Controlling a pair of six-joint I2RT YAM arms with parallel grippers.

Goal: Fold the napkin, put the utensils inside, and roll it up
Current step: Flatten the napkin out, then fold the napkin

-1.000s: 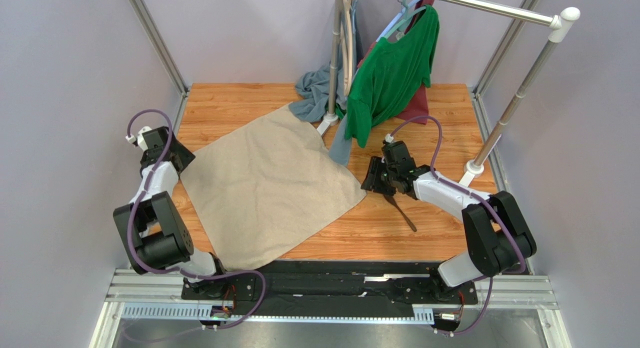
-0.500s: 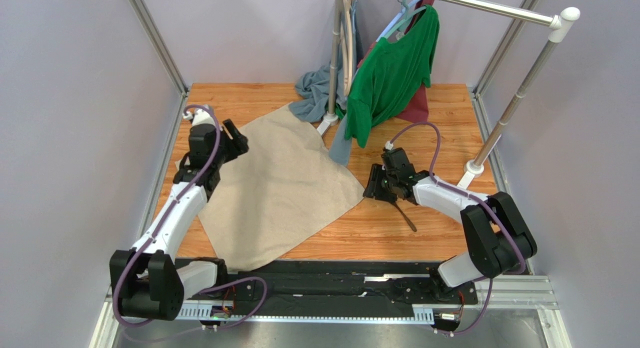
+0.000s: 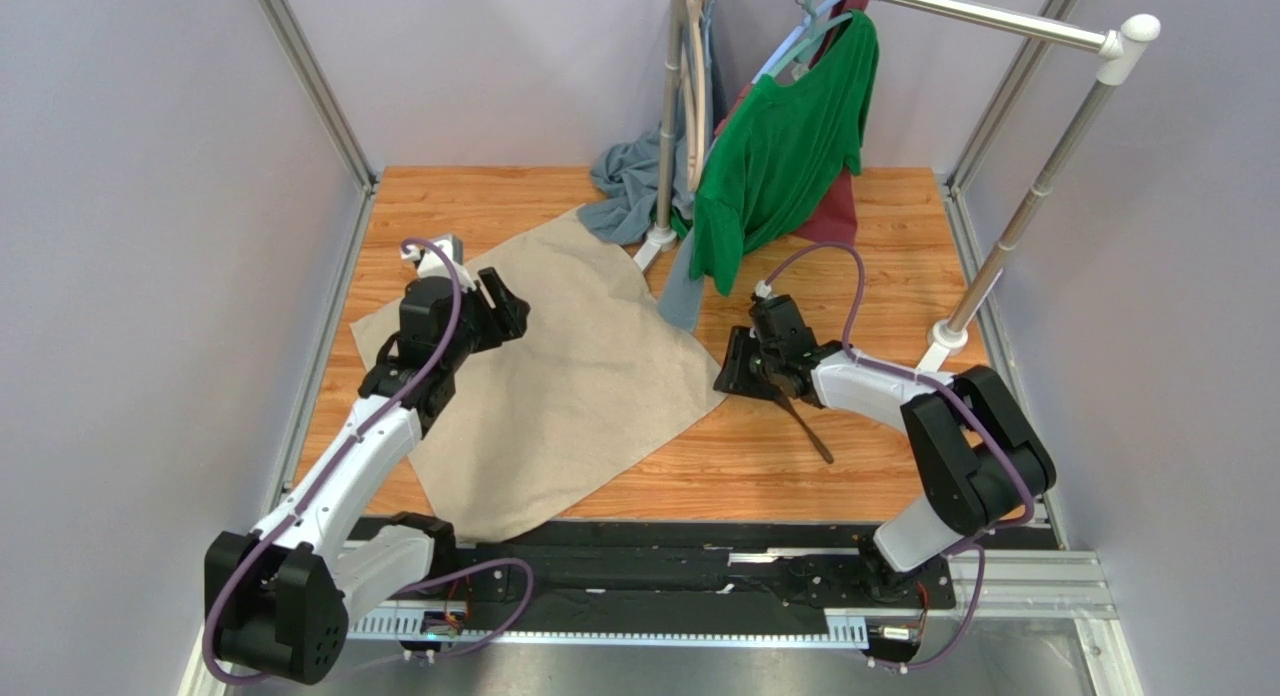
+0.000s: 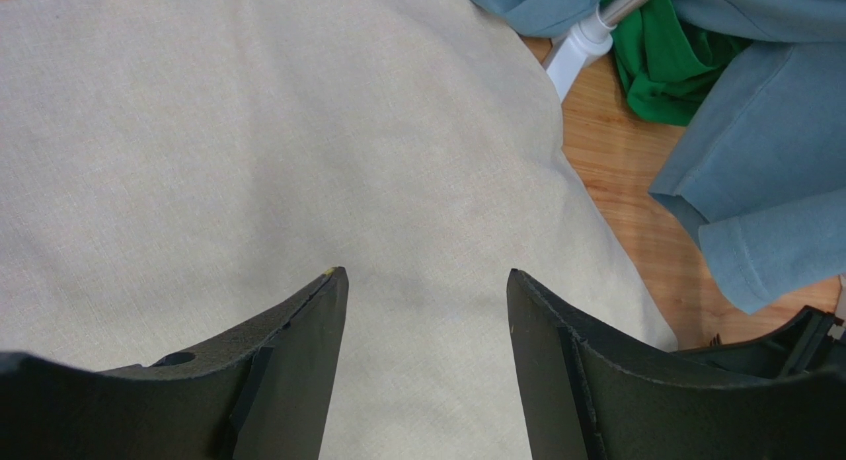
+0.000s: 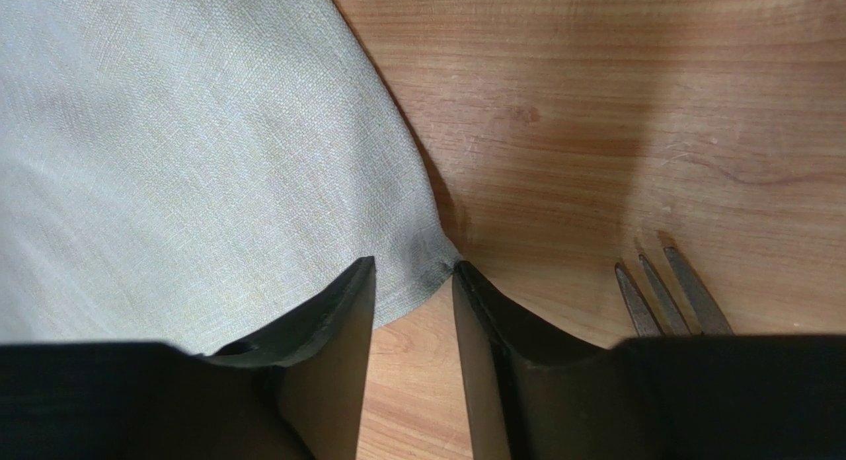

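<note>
Top view: one napkin (image 3: 579,381) lies flat on the wooden table (image 3: 902,216). One fork (image 3: 807,426) lies on bare wood just right of the napkin's right corner. Two arms are in view. The left gripper (image 3: 508,303) is over the far left part of the napkin, and the right gripper (image 3: 733,369) is at its right corner. At the far edge are one green shirt (image 3: 781,141) and one grey-blue cloth (image 3: 624,186).

Left wrist view: the left gripper (image 4: 425,275) has two fingers spread wide with nothing between them. The napkin (image 4: 248,153) lies below.

Right wrist view: the two fingers of the right gripper (image 5: 412,272) stand narrowly apart. The corner of the napkin (image 5: 179,153) lies at the tips, unpinched, with wood showing in the gap. Three tines of the fork (image 5: 657,293) lie just to the right.
</note>
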